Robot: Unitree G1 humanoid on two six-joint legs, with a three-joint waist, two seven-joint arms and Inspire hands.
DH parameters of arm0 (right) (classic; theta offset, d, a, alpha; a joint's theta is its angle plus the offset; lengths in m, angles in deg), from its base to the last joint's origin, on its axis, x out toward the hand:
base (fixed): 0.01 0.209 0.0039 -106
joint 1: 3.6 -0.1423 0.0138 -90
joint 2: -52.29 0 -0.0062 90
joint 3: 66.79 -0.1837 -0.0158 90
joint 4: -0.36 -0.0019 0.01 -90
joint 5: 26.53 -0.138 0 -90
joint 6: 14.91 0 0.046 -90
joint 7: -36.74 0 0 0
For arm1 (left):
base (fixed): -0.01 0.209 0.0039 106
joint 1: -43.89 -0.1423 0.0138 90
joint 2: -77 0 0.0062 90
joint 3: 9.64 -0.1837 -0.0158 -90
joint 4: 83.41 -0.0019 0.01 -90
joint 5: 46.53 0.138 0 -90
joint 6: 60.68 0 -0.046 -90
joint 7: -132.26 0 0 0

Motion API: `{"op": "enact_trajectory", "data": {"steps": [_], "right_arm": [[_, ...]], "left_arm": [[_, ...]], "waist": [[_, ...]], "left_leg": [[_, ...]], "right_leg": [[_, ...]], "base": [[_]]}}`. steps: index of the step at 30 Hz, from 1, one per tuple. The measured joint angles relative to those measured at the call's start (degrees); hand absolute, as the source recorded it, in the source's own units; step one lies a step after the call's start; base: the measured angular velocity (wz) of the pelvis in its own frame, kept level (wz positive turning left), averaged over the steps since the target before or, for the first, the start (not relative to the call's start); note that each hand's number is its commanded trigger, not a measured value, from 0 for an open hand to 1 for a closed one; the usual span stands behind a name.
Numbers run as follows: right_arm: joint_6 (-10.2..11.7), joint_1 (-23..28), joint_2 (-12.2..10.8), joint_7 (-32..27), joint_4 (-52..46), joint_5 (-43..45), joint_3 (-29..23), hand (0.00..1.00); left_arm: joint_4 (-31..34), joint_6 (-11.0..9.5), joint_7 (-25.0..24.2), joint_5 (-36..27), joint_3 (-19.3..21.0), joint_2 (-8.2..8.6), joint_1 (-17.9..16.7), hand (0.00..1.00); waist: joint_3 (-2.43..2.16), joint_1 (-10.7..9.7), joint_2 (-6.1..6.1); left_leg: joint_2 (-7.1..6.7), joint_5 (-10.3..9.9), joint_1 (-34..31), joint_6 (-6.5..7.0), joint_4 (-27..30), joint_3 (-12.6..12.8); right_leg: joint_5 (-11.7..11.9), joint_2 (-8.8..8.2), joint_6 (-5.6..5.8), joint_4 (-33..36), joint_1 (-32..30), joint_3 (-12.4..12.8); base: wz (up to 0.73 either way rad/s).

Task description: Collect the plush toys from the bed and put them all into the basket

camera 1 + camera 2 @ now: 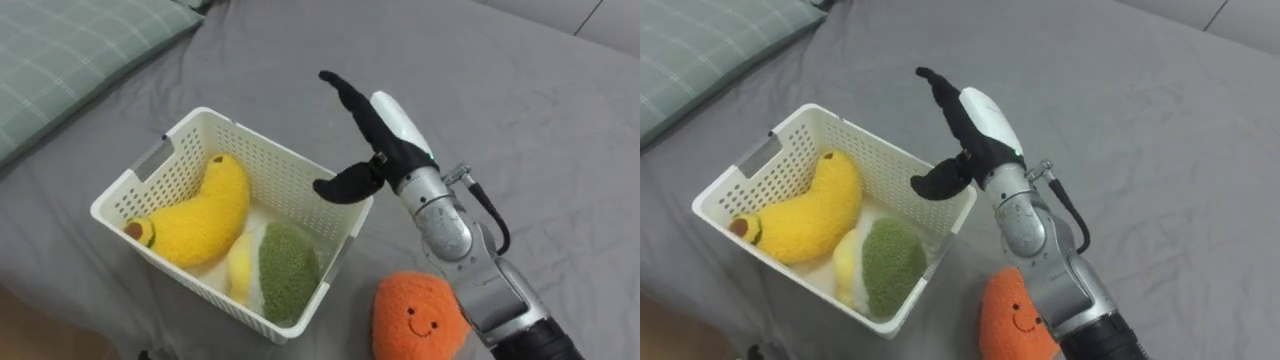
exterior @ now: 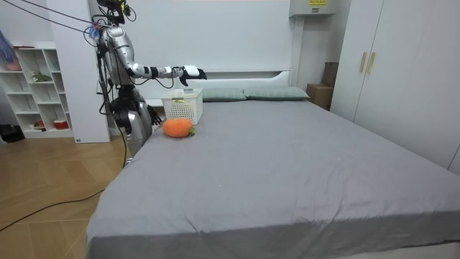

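Two toys lie in the white slatted plastic basket [image 1: 130, 185] on the grey bed [image 1: 520, 110] — a yellow plush banana [image 1: 205, 215] and a green-and-cream plush [image 1: 285, 270] (perhaps an avocado). The orange smiling plush [image 1: 420, 320] beside it is yet to go in; the right hand [image 1: 385, 140] hovers over the rim, fingers spread, empty.

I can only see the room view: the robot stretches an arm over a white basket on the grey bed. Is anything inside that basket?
Observer: Yes, the white slatted plastic basket holds a yellow plush banana and a green and pale yellow plush toy.
Visitor: Is the raised hand holding something?
Observer: No, the right hand hovers open above the basket, fingers straight.
Visitor: And the orange ball beside it?
Observer: That round orange plush toy has a smiling face on it.
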Motion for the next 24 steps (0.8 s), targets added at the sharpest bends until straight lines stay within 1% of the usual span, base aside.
{"op": "enact_trajectory", "data": {"steps": [2, 4, 5, 6, 8, 11, 14, 16, 19, 23, 24], "right_arm": [[0.05, 0.18, 0.00, -0.72, 0.07, -0.64, -0.01, 0.00], [0.23, 1.38, 0.00, -1.36, 0.42, -1.60, -0.01, 0.00], [0.31, 1.56, 0.00, -1.39, 0.65, -2.12, -0.01, 0.00], [0.32, 1.94, 0.02, -1.38, 1.07, -2.61, -0.06, 0.00], [0.55, 3.31, -0.03, -1.37, 1.08, -3.46, -1.27, 0.00], [0.56, 5.88, 0.01, -1.35, 1.06, -5.11, -4.34, 0.00], [0.56, 7.57, 0.19, -1.34, 1.11, -7.27, -6.66, 0.00], [0.83, 8.14, 0.48, -1.43, 2.25, -9.49, -8.31, 0.00], [1.14, 10.00, 1.52, -2.45, 3.50, -11.54, -8.87, 0.00], [1.24, 11.38, 1.52, -2.55, 5.67, -11.52, -8.97, 0.00], [1.30, 11.55, 1.52, -2.58, 6.36, -11.52, -9.00, 0.00]], "left_arm": [[0.05, 0.00, 0.00, -0.05, -0.01, 0.27, 0.01, 0.00], [0.05, -0.01, 0.00, -0.10, 0.01, 0.80, 0.04, 0.00], [0.05, -0.01, 0.00, -0.11, 0.00, 0.86, 0.04, 0.00], [0.05, -0.01, 0.00, -0.11, 0.01, 0.89, 0.01, 0.00], [0.05, -0.01, 0.01, -0.11, 0.13, 0.96, -0.04, 0.00], [0.06, -0.01, 0.11, -0.11, 0.19, 0.95, -0.20, 0.00], [0.05, -0.01, 0.44, -0.12, 0.95, 0.97, -0.62, 0.00], [0.05, -0.01, 0.67, -0.34, 1.15, 1.06, -0.92, 0.00], [0.04, -0.05, 0.68, -1.20, 1.17, 1.20, -1.25, 0.00], [-0.04, -0.06, 0.68, -1.24, 1.49, 1.22, -1.58, 0.00], [-0.05, -0.06, 0.65, -1.24, 2.07, 1.32, -1.58, 0.00]], "waist": [[-0.19, -0.34, 0.35], [-0.53, -0.73, 0.63], [-0.53, -0.82, 0.64], [-0.54, -1.38, 0.62], [-0.54, -1.65, 0.63], [-0.59, -1.84, 0.58], [-0.67, -2.94, 0.57], [-0.73, -3.50, 0.67], [-0.81, -3.50, 0.73], [-0.79, -3.70, 0.78], [-0.76, -4.07, 0.82]], "left_leg": [[0.02, 0.00, 0.09, 0.00, -0.02, 0.06], [0.03, 0.01, 0.11, 0.00, 0.04, 0.15], [0.04, 0.01, 0.11, 0.00, 0.07, 0.15], [0.05, 0.01, 0.04, 0.00, 0.20, 0.16], [0.00, 0.01, -0.07, 0.00, 0.41, 0.22], [-0.05, 0.01, -0.04, 0.01, 0.46, 0.19], [0.00, 0.01, 0.01, 0.01, 0.62, 0.19], [0.11, 0.01, 0.14, 0.01, 0.67, 0.69], [0.14, 0.01, 0.64, 0.01, 0.62, 1.45], [0.18, -0.01, 1.08, 0.01, 0.44, 1.75], [0.17, -0.02, 1.07, 0.01, 0.47, 1.76]], "right_leg": [[0.00, 0.00, 0.00, 0.00, 0.00, 0.02], [0.00, -0.02, 0.00, 0.06, -0.01, 0.04], [0.00, -0.02, 0.00, 0.06, -0.01, 0.05], [0.00, -0.02, 0.00, 0.06, -0.04, 0.04], [0.00, -0.05, 0.00, 0.08, -0.03, 0.05], [0.00, -0.12, 0.00, 0.12, 0.00, 0.16], [0.00, -0.14, 0.00, 0.15, 0.09, 0.21], [0.00, -0.12, 0.00, 0.15, 0.10, 0.49], [0.00, -0.08, 0.00, 0.26, 0.16, 1.03], [0.00, -0.03, 0.00, 0.31, 0.43, 1.62], [0.00, -0.03, 0.00, 0.28, 0.48, 1.61]], "base": [[-0.06], [0.00], [0.00], [0.00], [0.00], [-0.02], [0.00], [-0.06], [-0.10], [-0.07], [0.00]]}}
